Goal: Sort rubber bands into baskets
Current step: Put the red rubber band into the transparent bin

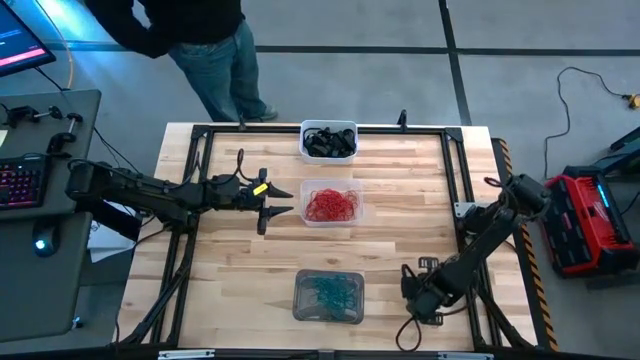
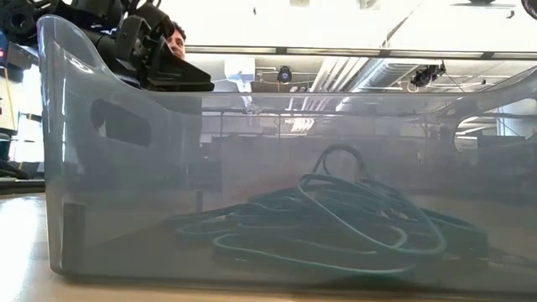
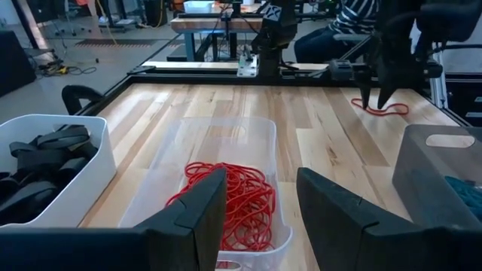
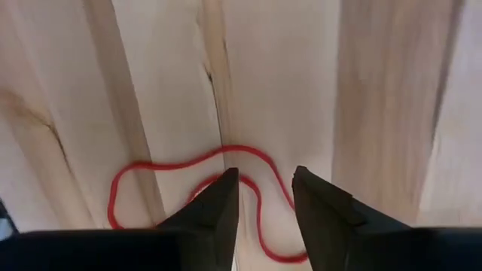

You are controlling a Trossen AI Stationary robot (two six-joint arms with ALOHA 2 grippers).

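Note:
A loose red rubber band [image 4: 173,162] lies flat on the wooden table near its right front part, also seen from the left wrist as a red rubber band [image 3: 392,111]. My right gripper [image 4: 263,184] points down over it, open, its tips on either side of one strand. My left gripper [image 1: 283,200] hovers open beside the clear basket [image 1: 331,203] of red bands, touching nothing. The white basket [image 1: 328,140] holds black bands. The grey basket [image 1: 329,296] holds teal bands [image 2: 336,218]. My right gripper comes at the red band from above, fingers pointing down, with one curved strand [image 4: 252,184] running between the two fingertips. The band lies slack on the table. Whether the tips touch it, I cannot tell.
A black metal frame [image 1: 200,130] runs round the table's edges, with black cables near the right arm's base [image 1: 410,335]. A person [image 1: 215,50] stands beyond the far edge. Bare wood lies between the baskets and the right arm.

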